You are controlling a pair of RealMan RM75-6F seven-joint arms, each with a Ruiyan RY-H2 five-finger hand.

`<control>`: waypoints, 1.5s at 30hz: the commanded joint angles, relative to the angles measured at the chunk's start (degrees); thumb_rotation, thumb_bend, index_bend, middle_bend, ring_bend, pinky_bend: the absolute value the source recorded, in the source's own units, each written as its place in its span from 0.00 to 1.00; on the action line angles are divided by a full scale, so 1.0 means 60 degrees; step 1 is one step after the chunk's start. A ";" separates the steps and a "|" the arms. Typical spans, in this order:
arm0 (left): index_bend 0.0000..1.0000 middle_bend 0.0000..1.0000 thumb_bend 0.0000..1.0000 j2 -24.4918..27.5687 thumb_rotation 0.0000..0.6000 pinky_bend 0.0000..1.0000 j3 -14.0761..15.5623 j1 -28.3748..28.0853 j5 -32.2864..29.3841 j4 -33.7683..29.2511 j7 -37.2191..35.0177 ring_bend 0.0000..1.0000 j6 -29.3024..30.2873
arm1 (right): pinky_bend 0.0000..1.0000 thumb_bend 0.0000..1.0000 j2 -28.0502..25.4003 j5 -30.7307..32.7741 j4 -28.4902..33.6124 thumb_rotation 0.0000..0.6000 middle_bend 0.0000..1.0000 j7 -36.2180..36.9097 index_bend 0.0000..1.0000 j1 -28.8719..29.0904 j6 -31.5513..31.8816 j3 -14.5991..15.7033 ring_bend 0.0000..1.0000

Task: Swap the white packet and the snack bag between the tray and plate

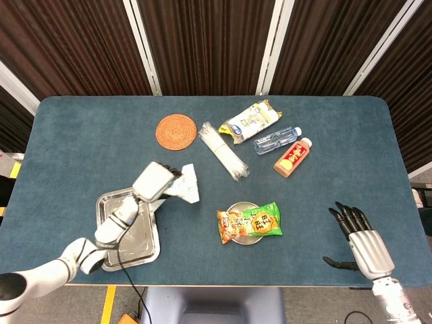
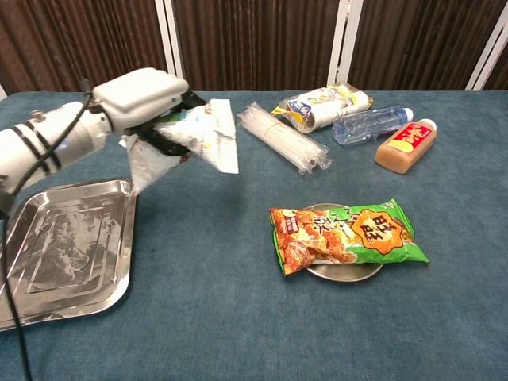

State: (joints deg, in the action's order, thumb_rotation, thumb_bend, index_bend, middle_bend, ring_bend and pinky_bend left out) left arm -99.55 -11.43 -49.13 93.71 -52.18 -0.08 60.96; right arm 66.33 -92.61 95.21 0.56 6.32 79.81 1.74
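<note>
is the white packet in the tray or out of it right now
Out. The left hand holds the white packet in the air, past the tray, which lies bare.

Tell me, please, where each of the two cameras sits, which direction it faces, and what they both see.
Head view: sits high above the near table edge, looks almost straight down on the blue cloth-covered table; shows the left hand holding the crumpled white packet, and the right hand, holding nothing.
Chest view: sits low at the near edge, faces across the table toward the dark curtains; shows only the left hand and arm.
Shared: the packet, the rectangular metal tray, the green-and-orange snack bag on the small round metal plate.
</note>
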 commanded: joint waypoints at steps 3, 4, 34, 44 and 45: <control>0.66 0.74 0.45 -0.1754 1.00 0.73 -0.0362 -0.1592 -0.0204 0.2095 -0.0434 0.63 -0.0868 | 0.00 0.21 -0.0011 0.0508 -0.0087 1.00 0.00 0.0206 0.00 0.0269 -0.0524 -0.0189 0.00; 0.61 0.68 0.45 -0.1988 1.00 0.69 -0.0351 -0.1766 -0.0266 0.2402 -0.0409 0.59 -0.1034 | 0.00 0.21 -0.0045 0.0571 -0.0090 1.00 0.00 0.0286 0.00 0.0290 -0.0543 -0.0229 0.00; 0.00 0.00 0.36 0.1833 1.00 0.07 0.0463 0.0309 -0.4907 -0.4911 0.6024 0.00 -0.1814 | 0.00 0.21 -0.0293 -0.0448 0.0048 1.00 0.00 0.0783 0.00 0.0245 -0.0169 0.0261 0.00; 0.00 0.00 0.36 0.4028 1.00 0.05 0.3357 0.3738 -0.0743 -0.7024 0.3761 0.00 0.2905 | 0.00 0.21 0.0513 -0.0724 0.0258 1.00 0.00 0.0397 0.00 0.1089 -0.1120 0.0015 0.00; 0.00 0.00 0.36 0.4042 1.00 0.04 0.3585 0.4194 -0.0396 -0.6710 0.3285 0.00 0.3558 | 0.00 0.22 0.0645 -0.0622 0.0373 1.00 0.00 0.0097 0.00 0.1341 -0.1437 -0.0152 0.00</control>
State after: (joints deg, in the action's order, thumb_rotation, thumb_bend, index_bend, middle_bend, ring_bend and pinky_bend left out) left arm -80.02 2.69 -33.25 82.41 -92.66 27.92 71.55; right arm 68.64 -97.26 96.10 3.45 12.14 73.83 2.45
